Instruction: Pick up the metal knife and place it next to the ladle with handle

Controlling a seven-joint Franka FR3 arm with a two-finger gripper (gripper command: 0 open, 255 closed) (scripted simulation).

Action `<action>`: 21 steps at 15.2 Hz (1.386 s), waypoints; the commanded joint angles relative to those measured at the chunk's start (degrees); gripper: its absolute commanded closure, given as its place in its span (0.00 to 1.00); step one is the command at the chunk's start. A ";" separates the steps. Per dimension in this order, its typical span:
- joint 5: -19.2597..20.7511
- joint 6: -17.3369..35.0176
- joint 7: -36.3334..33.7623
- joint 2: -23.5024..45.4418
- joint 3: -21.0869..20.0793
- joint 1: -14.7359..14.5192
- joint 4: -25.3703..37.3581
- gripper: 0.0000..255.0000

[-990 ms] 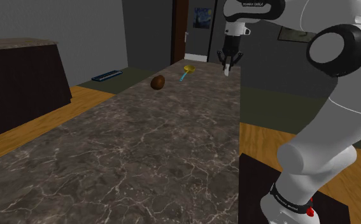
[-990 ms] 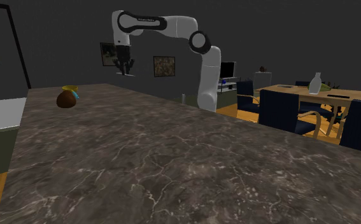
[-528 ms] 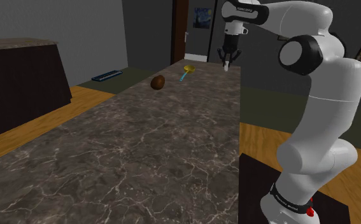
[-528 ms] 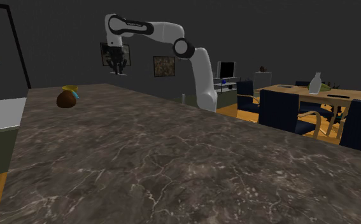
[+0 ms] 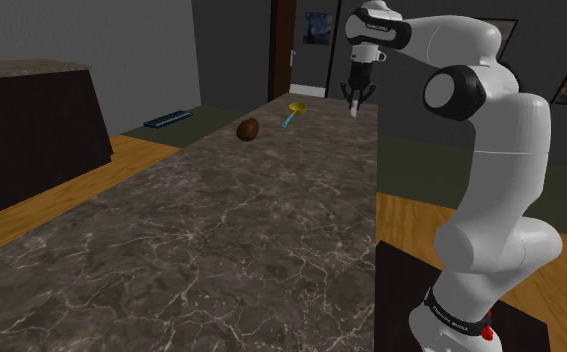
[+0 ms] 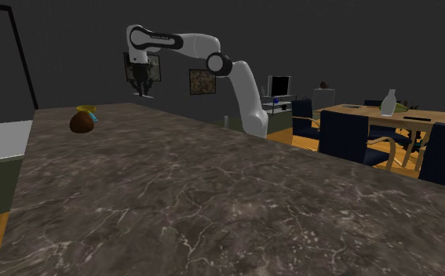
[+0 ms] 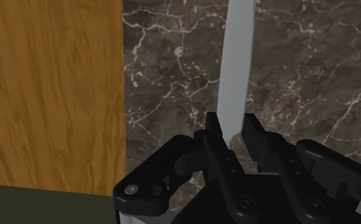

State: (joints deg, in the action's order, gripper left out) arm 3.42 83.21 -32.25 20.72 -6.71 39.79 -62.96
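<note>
**Entry: knife in transit, hazards and vessels**

The gripper (image 7: 231, 124) is clamping the grey knife (image 7: 237, 70) by one end, the blade jutting well beyond the jaws over the marble counter (image 7: 312, 57).

Hazard: so narrow a pinch may be letting the blade swivel or slip. The counter's edge and the wooden floor (image 7: 45, 83) are lying just beside the jaws (a drop here could miss the counter).

Vessels: the yellow ladle (image 5: 293, 110) is lying below and aside of the jaws; its contents cannot be told. The brown round thing (image 5: 248, 129) is sitting farther off.

Since 1 s ago: white arm w/ dark joints (image 5: 491, 130) stretched farther out over dark marbled table (image 5: 251, 230); elbow swung lower, away from shoulder cam. All-black two-finger gripper (image 6: 142, 93), clamped on pale grey flat knife (image 7: 237, 63), shifted toward second ext. view's left, now closer to yellow-bowled blue-handled ladle (image 5: 293, 107).
</note>
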 commanded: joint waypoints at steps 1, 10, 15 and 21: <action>-0.13 2.24 -0.07 -1.07 -0.02 0.12 -3.27 1.00; -0.42 10.50 -0.15 -3.57 0.02 0.55 -14.02 1.00; -0.48 14.64 -0.21 -4.19 0.05 0.69 -18.77 1.00; -0.48 14.99 -0.22 -4.22 0.05 0.70 -19.16 1.00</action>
State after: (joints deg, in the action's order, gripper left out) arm 2.95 98.18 -32.47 16.50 -6.66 40.49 -82.10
